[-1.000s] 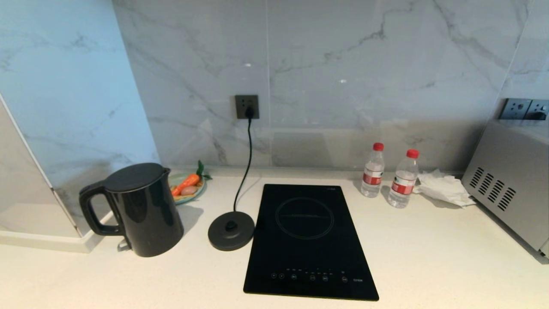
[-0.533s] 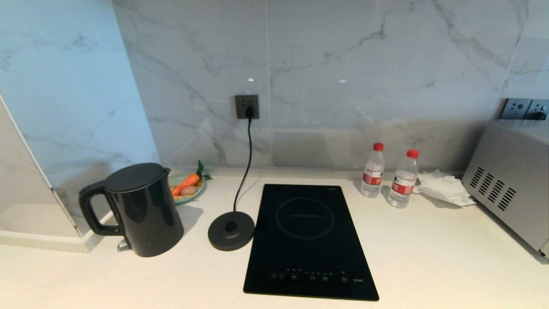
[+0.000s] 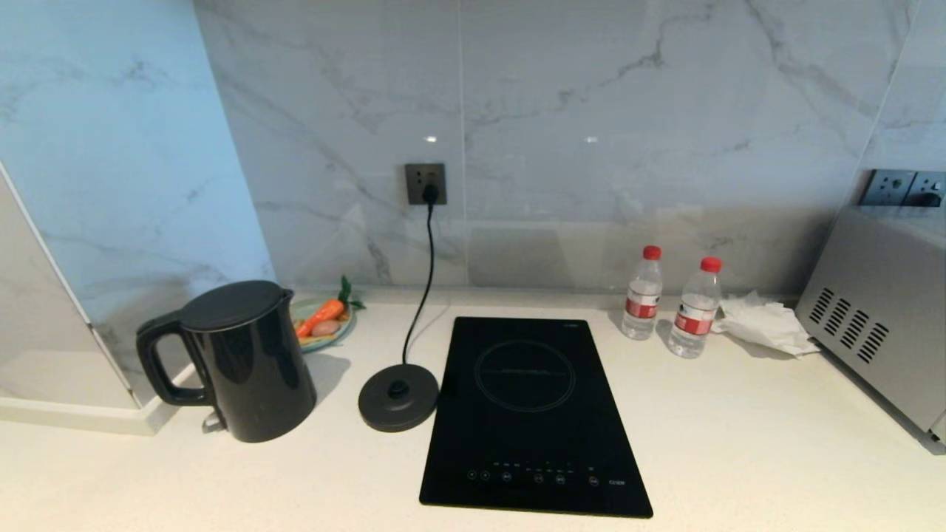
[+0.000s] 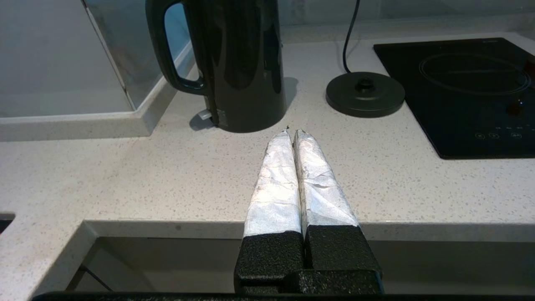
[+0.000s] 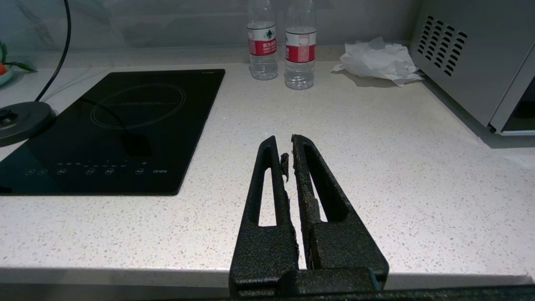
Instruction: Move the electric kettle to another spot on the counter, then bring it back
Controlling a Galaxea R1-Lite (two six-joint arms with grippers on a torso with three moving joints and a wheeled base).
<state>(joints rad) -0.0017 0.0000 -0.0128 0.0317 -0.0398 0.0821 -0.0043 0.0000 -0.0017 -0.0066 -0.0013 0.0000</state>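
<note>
Kettle (image 3: 247,362) stands beside its round base (image 3: 398,397) and hob (image 3: 532,414); both claws closed, empty.

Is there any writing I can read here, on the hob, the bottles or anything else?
"G21EW": on the induction hob, by its touch controls.
Red labels on the two water bottles: print too small to read.
Electric kettle, its round base, microwave: no readable text.

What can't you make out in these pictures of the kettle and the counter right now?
- Electric kettle: its contents, hidden by the shut lid in the head view; its top is cut off by the left wrist view's edge.
- Hob control labels: too small to read.
- Plate: partly hidden behind the kettle.
- Silver appliance: cut off at the picture's edge.
</note>
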